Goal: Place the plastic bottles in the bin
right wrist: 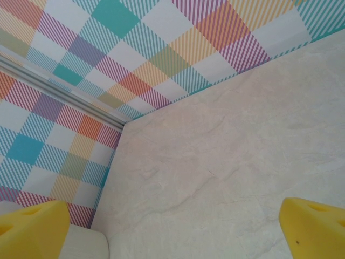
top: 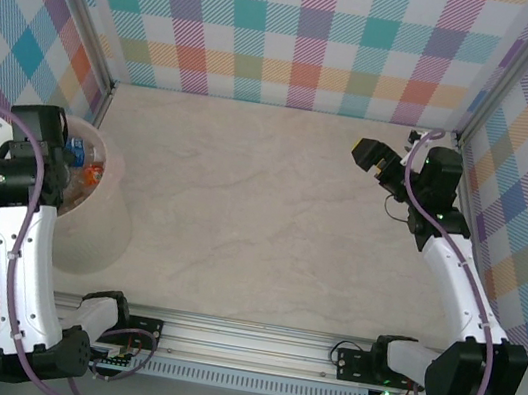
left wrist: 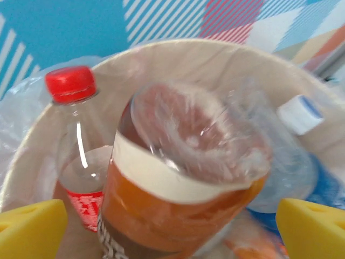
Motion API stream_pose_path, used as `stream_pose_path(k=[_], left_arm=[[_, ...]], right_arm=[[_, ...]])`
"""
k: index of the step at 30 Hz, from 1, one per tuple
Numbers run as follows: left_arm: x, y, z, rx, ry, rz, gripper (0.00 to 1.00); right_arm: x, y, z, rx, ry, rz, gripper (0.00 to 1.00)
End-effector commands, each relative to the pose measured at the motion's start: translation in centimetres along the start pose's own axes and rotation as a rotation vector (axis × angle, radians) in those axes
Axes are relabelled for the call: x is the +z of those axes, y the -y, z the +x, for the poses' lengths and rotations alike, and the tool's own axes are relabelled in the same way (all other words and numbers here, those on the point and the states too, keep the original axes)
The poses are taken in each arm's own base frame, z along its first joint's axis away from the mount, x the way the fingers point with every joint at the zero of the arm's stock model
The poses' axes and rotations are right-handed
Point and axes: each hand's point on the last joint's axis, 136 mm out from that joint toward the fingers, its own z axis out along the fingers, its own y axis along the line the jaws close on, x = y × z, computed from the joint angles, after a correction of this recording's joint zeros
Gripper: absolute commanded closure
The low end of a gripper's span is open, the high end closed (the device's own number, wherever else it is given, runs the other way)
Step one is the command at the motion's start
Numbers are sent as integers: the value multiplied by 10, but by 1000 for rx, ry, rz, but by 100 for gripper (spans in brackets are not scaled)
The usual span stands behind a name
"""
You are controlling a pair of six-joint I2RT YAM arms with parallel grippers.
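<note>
In the left wrist view, my left gripper (left wrist: 172, 233) hangs open over the bin (left wrist: 215, 49), its yellow fingertips (left wrist: 32, 229) far apart. An orange-labelled clear bottle (left wrist: 178, 199) lies between them, base towards the camera and blurred, touching neither finger. Beside it in the bin stand a red-capped bottle (left wrist: 75, 145) and a white-capped, blue-labelled one (left wrist: 304, 162). From above, the bin (top: 98, 220) sits at the table's left edge with bottles (top: 87, 166) inside, under my left wrist. My right gripper (top: 370, 157) is open at the far right, with nothing between its fingers (right wrist: 310, 226).
Bare beige tabletop (top: 261, 217) spreads between the two arms. Plaid walls (top: 292, 30) close off the back and both sides. A metal rail (top: 250, 342) runs along the near edge between the arm bases.
</note>
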Motion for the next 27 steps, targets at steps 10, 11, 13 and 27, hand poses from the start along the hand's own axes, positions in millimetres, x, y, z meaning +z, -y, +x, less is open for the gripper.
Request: stream_pose_path(k=[10, 11, 13, 27], left_arm=[[44, 60, 16, -28, -145, 137, 0], [52, 53, 19, -48, -153, 106, 0], [68, 40, 24, -98, -181, 69, 0], [-27, 61, -20, -150, -104, 465, 0]], right_arm=[[-10, 2, 3, -32, 20, 19, 0], [-10, 2, 3, -34, 21, 19, 0], [-11, 1, 3, -38, 20, 21, 0], [-6, 4, 4, 0, 15, 18, 0]])
